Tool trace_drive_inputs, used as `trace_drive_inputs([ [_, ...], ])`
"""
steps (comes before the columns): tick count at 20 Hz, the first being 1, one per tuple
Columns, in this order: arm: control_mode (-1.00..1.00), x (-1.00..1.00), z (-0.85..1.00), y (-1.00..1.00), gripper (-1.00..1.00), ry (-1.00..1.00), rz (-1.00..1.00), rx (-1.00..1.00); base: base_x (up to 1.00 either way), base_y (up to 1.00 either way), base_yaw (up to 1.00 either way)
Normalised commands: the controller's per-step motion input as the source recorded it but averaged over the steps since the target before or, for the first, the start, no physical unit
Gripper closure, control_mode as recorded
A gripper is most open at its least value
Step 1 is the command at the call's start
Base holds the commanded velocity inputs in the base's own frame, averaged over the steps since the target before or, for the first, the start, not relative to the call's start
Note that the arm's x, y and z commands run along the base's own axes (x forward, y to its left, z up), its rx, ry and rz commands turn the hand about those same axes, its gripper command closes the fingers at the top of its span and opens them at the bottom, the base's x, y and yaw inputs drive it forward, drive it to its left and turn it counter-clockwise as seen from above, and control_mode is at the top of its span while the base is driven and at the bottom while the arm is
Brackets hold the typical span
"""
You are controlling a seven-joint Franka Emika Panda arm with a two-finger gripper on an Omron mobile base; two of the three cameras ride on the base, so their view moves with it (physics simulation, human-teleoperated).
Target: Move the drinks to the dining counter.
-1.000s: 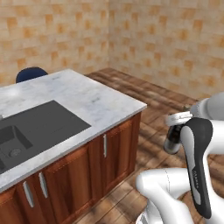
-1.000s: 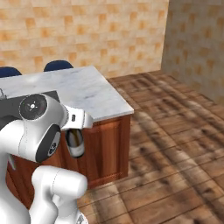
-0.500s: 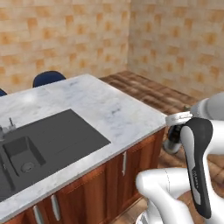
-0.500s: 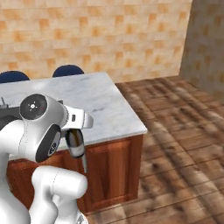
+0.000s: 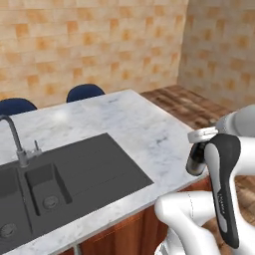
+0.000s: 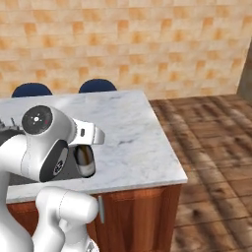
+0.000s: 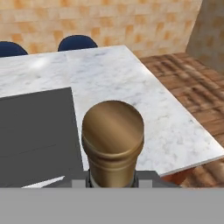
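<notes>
My gripper [image 5: 200, 143] is shut on a dark glass wine bottle [image 5: 193, 164] and holds it upright in the air just off the near right corner of the dining counter [image 5: 130, 122]. In the right base view the bottle [image 6: 85, 165] hangs under the hand in front of the counter's marble top [image 6: 135, 142]. Its bronze cap [image 7: 113, 133] rises between the fingers in the hand view, with the marble top [image 7: 140, 92] spread behind it. The other drinks are out of view.
A black sink [image 5: 69, 177] with a thin metal tap [image 5: 14, 142] is set into the counter's left part. Two blue chairs [image 5: 84, 92] [image 5: 15, 106] stand on its far side before the tan tile wall. To the right lies wooden floor [image 6: 211, 147].
The whole picture has shifted: the base has driven nearer to the counter, so the sink and the tap have come into view. The arm holds the bottle just as before.
</notes>
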Motion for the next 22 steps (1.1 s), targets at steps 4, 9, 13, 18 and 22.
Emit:
trace_drive_inputs([
  [4,1.0,0.0,0.0,0.0,1.0,0.0,0.0,0.0,0.63,0.0,0.32],
  [9,1.0,0.0,0.0,0.0,1.0,0.0,0.0,0.0,0.61,0.0,0.31],
  [13,1.0,0.0,0.0,0.0,1.0,0.0,0.0,0.0,0.63,-0.06,0.28],
  [18,1.0,0.0,0.0,0.0,1.0,0.0,0.0,0.0,0.58,-0.06,0.23],
  [22,1.0,0.0,0.0,0.0,1.0,0.0,0.0,0.0,0.59,-0.03,0.2],
])
